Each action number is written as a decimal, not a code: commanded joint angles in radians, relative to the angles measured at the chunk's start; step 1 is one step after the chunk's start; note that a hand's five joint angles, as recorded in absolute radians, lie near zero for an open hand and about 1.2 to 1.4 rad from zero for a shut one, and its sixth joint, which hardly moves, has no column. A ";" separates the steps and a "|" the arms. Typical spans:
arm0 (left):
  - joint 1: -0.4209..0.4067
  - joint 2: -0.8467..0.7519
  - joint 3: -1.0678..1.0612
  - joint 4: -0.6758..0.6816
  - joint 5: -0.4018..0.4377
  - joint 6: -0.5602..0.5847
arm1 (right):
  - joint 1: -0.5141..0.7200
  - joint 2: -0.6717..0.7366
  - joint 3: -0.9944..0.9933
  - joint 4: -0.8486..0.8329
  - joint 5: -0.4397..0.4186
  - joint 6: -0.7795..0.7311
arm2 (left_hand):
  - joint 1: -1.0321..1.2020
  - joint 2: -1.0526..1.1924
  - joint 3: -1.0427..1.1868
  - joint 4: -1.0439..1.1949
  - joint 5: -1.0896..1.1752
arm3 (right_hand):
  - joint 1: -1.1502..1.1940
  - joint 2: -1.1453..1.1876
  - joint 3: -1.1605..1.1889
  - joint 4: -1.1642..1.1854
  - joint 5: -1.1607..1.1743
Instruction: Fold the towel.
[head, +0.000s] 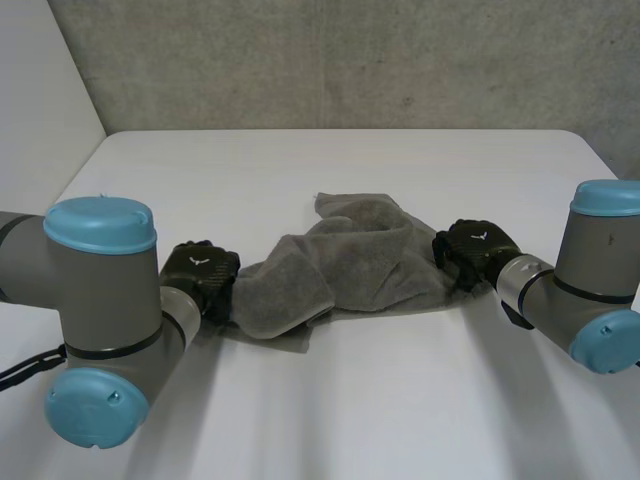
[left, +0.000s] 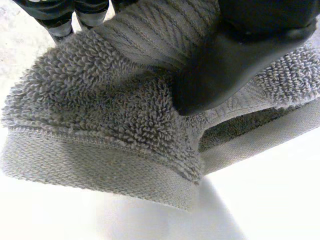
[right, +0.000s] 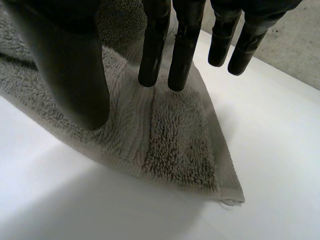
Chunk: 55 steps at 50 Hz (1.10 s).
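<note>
1. A grey towel (head: 350, 265) lies crumpled in a loose heap near the middle of a white table (head: 330, 420), in front of a bare concrete wall (head: 350, 60).
2. The left hand (head: 200, 275) is at the towel's left end, where the cloth rolls over into a thick bulge. The right hand (head: 478, 248) is at the opposite end. The two hands are well apart, with the heap between them.
3. In the left wrist view, the left thumb (left: 225, 70) presses on the towel's ribbed band and the left fingers (left: 62, 22) show on the far side of the fold. The cloth is pinched between them, so this hand has a closed hold on that end.
4. Below that thumb the towel doubles over itself, with the looped pile facing outward and the hemmed edge nearest the table.
5. In the right wrist view, the right hand is spread and holds nothing. The right fingers (right: 155, 45) are straight and point down. Some tips are at the cloth, and others hang past its edge above the bare table.
6. The right thumb (right: 70, 70) lies over the same upper side of the towel, beside those fingers.
7. A corner (right: 227, 192) of the towel lies flat on the table just beyond the fingertips, with a loose thread at its tip.
8. The left arm (head: 100, 300) and right arm (head: 590, 290), grey with light-blue caps, reach in from either side.
</note>
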 joint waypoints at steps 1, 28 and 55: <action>0.005 0.002 0.002 0.005 0.000 0.000 | -0.001 0.020 -0.019 -0.002 0.002 0.014 | 0.016 0.033 -0.050 -0.056 0.001 | -0.026 -0.036 -0.033 -0.053 -0.003; 0.009 0.083 -0.039 -0.014 0.031 0.002 | -0.036 -0.087 -0.019 0.152 -0.034 -0.003 | 0.095 0.112 -0.050 -0.056 0.080 | 0.681 0.670 -0.033 -0.053 0.704; 0.167 -0.010 0.610 0.018 0.164 0.138 | -0.003 -0.047 -1.014 0.268 0.054 0.144 | 0.095 0.112 -0.050 -0.056 0.080 | 0.681 0.670 -0.033 -0.053 0.704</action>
